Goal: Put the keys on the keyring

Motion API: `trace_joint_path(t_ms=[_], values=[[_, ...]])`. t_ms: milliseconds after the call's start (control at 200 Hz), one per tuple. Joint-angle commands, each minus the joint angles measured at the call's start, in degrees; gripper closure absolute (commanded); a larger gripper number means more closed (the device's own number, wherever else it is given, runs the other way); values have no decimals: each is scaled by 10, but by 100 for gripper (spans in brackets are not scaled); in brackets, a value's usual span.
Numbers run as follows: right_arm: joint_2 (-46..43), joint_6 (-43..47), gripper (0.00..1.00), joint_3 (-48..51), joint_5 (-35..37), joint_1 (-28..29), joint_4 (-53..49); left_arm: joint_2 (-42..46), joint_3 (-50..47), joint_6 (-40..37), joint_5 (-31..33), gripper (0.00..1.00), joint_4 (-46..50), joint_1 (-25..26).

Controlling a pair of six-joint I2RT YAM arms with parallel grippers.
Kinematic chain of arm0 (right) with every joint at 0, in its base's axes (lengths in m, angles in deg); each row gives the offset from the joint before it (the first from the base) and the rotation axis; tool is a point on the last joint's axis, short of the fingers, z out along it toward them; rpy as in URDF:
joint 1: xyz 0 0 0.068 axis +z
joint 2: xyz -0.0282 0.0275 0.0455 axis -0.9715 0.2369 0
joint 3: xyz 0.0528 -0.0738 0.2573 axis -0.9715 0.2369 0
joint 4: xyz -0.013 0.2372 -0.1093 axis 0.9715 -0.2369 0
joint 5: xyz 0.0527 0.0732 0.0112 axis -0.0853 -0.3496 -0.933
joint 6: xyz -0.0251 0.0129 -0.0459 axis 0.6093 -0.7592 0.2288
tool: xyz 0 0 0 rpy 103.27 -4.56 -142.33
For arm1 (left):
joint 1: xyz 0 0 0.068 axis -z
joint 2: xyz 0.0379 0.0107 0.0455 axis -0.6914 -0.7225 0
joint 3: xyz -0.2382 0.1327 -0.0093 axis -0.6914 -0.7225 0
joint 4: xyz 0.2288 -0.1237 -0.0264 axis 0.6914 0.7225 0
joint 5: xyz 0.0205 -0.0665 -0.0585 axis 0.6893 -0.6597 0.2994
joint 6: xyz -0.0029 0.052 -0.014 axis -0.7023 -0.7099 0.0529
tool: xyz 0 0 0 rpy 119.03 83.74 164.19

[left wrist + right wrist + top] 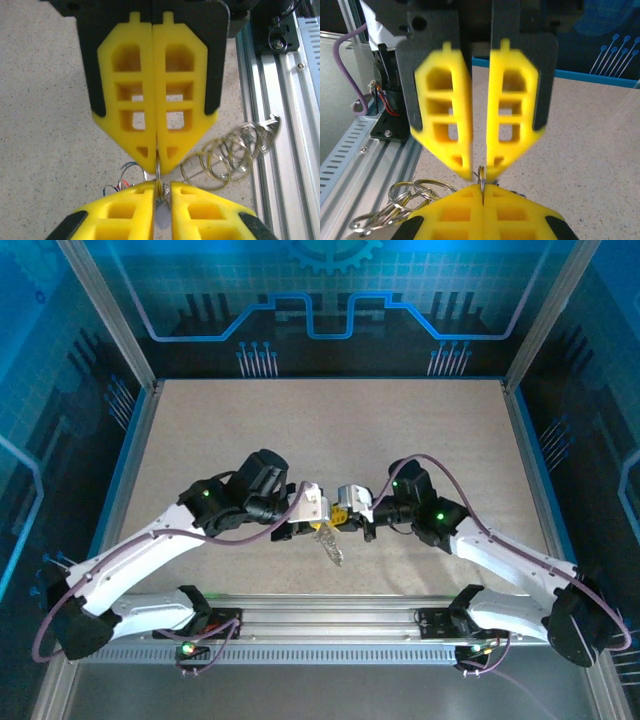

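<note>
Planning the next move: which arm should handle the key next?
Left, probably: left fingers stand slightly parted, while right fingers are shut on the keyring, steadying it.

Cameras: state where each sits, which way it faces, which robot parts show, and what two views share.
Top external: above, behind the bases, looking down at the table; both arms, left gripper meeting right gripper.
Left wrist: on the left arm, facing the right gripper; own fingers at bottom.
Right wrist: mirrored, facing the left gripper; own fingers below.
Shared: both wrist views show the keyring.

Right claw (pixel 483 192) pinching thin keyring (pixel 482 176), seemingly, left claw (pixel 479 169) blurred, parted above
</note>
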State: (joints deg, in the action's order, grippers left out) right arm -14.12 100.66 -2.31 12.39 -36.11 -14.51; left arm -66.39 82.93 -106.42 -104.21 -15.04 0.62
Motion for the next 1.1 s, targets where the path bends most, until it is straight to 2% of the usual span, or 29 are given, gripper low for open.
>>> trace_joint_path(t_ms=[0,155,375,905,1096], values=[[-29,-18,100,21,-6,2,77,47,-32,29,-12,75,-50,-5],[-48,-23,100,43,-21,1,129,109,-101,77,-9,61,-129,-7],[-56,-38,100,52,-25,1,160,147,-173,125,-11,54,-229,-6],[-44,-76,100,47,-19,3,201,123,-260,200,-27,54,-410,-5],[-47,-76,100,51,-13,3,205,120,-278,225,-35,56,-446,-6]])
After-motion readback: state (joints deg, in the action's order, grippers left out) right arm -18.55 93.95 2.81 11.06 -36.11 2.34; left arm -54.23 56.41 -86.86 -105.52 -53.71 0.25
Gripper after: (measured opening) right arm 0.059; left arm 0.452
